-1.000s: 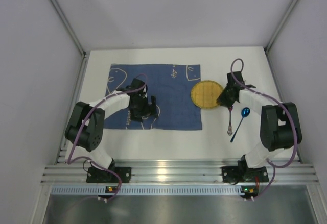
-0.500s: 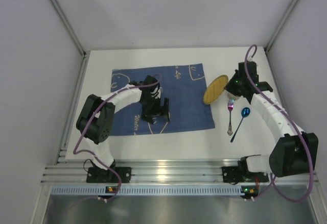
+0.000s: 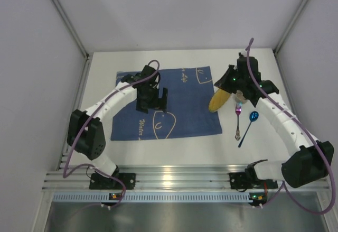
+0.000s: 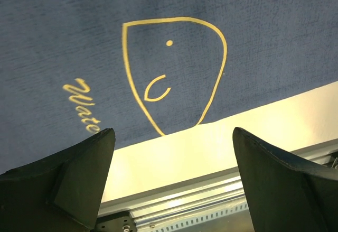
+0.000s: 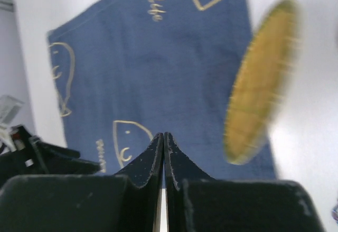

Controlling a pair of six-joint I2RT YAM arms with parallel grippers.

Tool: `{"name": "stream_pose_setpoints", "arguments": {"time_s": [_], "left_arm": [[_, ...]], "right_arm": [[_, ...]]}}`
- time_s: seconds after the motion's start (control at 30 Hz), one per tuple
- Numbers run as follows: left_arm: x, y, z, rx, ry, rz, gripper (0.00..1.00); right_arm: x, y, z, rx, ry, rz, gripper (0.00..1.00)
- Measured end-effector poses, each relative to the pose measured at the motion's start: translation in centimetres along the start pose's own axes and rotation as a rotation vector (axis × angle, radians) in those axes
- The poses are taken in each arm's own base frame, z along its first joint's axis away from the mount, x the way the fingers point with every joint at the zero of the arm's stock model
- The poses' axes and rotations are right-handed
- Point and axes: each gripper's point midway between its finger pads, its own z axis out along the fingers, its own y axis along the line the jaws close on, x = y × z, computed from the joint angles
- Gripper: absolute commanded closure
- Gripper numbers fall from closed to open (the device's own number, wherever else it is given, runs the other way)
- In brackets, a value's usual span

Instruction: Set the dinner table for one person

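Well, the stiff, fixed tabletop point(image 3: 174, 145) needs no gripping and lies under the soft blue mat point(image 3: 185, 117), where the left tool point(image 4: 172, 132) hovers spread wide, while the right tool point(image 5: 163, 136), pinched together and seemingly empty, sits beside the tilted yellow plate point(image 3: 218, 101), best taken by its rim.

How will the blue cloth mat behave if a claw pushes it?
The blue cloth mat looks thin and woven, so probably floppy; still, it would likely move whole rather than wrinkle. It lies flat on the smooth dinner table, so it may slide.
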Motion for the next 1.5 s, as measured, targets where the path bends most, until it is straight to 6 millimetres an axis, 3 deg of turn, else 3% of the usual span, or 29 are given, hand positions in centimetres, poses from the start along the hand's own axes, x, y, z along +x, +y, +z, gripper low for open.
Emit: {"name": "stream_pose_setpoints", "arguments": {"time_s": [0.2,0.3,0.37,0.4,0.43,0.47,0.57,0.6,0.63,0.8,0.9,1.07,1.17,1.3,1.5], "left_arm": [[-1.3,1.6,-3.5,-0.048,-0.121,-0.045,0.02],[-1.5,2.3,-4.9,-0.064,-0.171,-0.073,0.02],[-1.4,2.7,-5.6,-0.072,-0.190,-0.086,0.02],[-1.2,2.8,-5.8,-0.074,-0.193,-0.090,0.02],[-1.0,2.9,-5.9,-0.074,-0.194,-0.093,0.02],[-0.6,3.0,-5.8,-0.076,-0.190,-0.096,0.02],[0.6,3.4,-5.2,-0.083,-0.162,-0.103,0.02],[0.9,3.5,-5.0,-0.081,-0.149,-0.105,0.02],[1.2,3.5,-4.8,-0.077,-0.137,-0.106,0.02],[1.8,3.0,-4.1,-0.049,-0.105,-0.108,0.02],[1.9,2.7,-3.3,-0.037,-0.071,-0.107,0.02],[1.8,2.3,-1.8,-0.029,-0.019,-0.105,0.02],[1.6,2.0,-1.8,-0.017,-0.013,-0.098,0.02],[1.2,1.8,-2.2,-0.010,-0.024,-0.081,0.02],[1.5,2.1,-2.3,-0.020,-0.013,-0.068,0.02]], "right_arm": [[-0.2,8.0,-1.6,-0.255,0.011,-0.046,1.00],[0.7,10.5,-1.0,-0.320,0.052,-0.064,1.00],[1.2,11.0,-0.2,-0.333,0.070,-0.069,1.00],[1.4,10.9,0.0,-0.328,0.080,-0.068,0.95],[1.5,10.6,0.2,-0.318,0.085,-0.063,0.65],[1.5,10.1,0.4,-0.305,0.088,-0.049,0.46],[1.1,7.3,1.2,-0.249,0.082,-0.025,0.17],[1.0,5.6,1.5,-0.217,0.077,-0.017,0.12],[0.9,2.8,1.8,-0.149,0.073,0.011,0.05],[1.3,-11.9,0.1,0.197,0.039,0.176,0.04],[2.9,-16.4,-1.2,0.322,0.050,0.250,0.03],[7.9,-20.7,-1.6,0.392,0.136,0.381,0.05],[10.5,-22.0,-1.5,0.416,0.189,0.449,0.06],[11.1,-22.1,-0.4,0.390,0.193,0.487,0.09],[10.5,-21.6,0.8,0.330,0.150,0.512,0.12]]}}
